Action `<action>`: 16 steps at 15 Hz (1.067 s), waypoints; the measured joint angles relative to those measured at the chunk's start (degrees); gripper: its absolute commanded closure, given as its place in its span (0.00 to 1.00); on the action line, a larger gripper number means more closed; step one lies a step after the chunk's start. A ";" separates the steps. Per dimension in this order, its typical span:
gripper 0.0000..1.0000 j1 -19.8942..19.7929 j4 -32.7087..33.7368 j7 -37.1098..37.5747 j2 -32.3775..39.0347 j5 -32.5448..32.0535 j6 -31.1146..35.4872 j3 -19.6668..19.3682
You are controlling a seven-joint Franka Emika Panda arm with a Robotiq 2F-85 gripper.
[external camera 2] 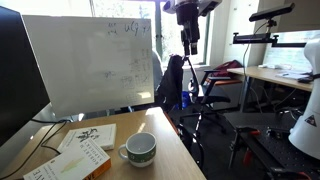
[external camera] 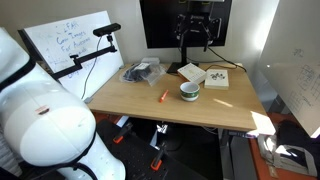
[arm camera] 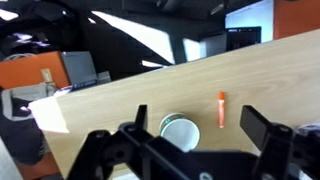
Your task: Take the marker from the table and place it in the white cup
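Observation:
The orange-red marker lies flat on the light-wood table, just beside the white cup. In the wrist view the marker lies apart from the cup, which has a white inside. My gripper is open and empty, and both things show between its fingers far below. In both exterior views the gripper hangs high above the table, in the first one in front of the monitor. The cup shows in an exterior view where the marker is out of view.
A flat white box with dots and a book lie behind the cup. A black bag sits at the table's back corner. A whiteboard and a dark monitor stand behind the table.

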 measured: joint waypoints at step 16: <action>0.00 7.27 13.03 13.19 44.82 3.67 38.05 17.21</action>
